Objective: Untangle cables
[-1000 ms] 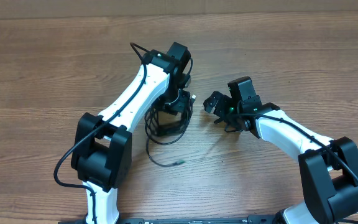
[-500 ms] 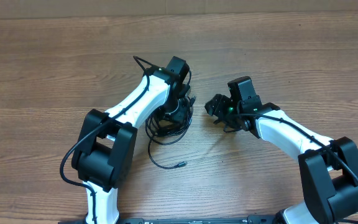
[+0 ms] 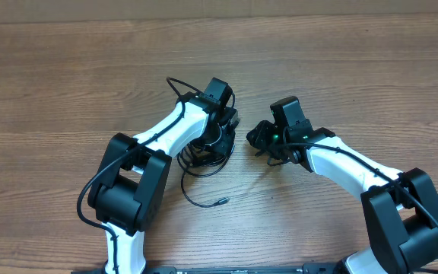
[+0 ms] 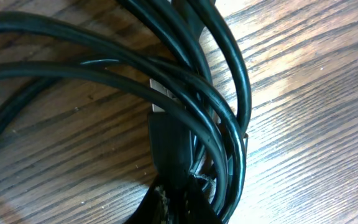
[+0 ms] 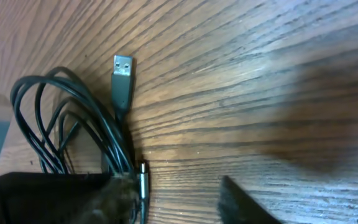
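Wood table (image 3: 67, 76), cables (image 3: 196, 158) coiled mid-table, far from edges

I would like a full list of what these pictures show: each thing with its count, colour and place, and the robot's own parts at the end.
table: one, brown wood, under everything.
cables: one tangled bundle, number of cords unclear, black, mid-table.
loose cable end: one, black with a small plug tip, on the near side of the bundle.
USB plug: one, silvery tip on a black body, at the bundle's edge.
left arm: one, white with black joints, reaching to mid-table.
right arm: one, white with black joints, reaching to mid-table.
left gripper: one, black, shut on the cables.
right gripper: one, black, open, beside the bundle.
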You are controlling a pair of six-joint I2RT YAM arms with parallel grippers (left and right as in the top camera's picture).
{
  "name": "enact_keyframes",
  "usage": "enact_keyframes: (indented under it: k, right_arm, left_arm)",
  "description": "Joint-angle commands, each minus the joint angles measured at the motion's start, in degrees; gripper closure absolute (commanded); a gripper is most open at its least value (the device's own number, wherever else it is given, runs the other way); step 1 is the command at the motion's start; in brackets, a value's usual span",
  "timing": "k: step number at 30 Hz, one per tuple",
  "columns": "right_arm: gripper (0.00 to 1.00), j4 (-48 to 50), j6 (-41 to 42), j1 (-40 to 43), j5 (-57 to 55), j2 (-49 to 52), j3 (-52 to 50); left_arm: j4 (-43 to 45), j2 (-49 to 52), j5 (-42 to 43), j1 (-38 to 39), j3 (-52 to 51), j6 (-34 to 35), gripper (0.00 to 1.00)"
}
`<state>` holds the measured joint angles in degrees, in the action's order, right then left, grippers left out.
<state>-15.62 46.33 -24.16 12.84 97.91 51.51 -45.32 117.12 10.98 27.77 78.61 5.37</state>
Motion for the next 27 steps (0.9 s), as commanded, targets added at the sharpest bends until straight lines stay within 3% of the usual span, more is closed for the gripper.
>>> enact_keyframes:
  k: [1,6,14,17,23,27]
  right_arm:
    - [0.5,0.35,0.15,-0.79,0.33,0.28,-0.09]
    - [0.29,1.57,0.13,-1.92,0.26,0.59,-0.09]
    - [0.3,5.97,0.09,-2.14,3.61,4.2,-0.09]
    - [0.3,8.31,-3.43,-2.14,7.43,4.24,-0.09]
    - [0.3,8.5,-4.44,-2.14,8.5,4.24,-0.07]
    - [0.29,8.5,-7.21,-2.12,11.85,4.22,-0.07]
  left_arm:
    - [-1.03,-0.24,0.46,-0.22,0.13,-1.9,0.96]
    - [-5.88,-0.24,6.47,-1.53,5.77,-2.82,0.96]
    - [-10.1,-0.24,13.07,-4.04,9.97,-2.78,0.96]
    - [-10.1,-0.24,12.96,-4.17,9.97,-2.8,0.96]
    - [-11.45,-0.24,2.6,-4.07,9.92,-2.8,0.95]
    - [-11.74,-0.24,0.46,-4.13,9.92,-2.82,0.96]
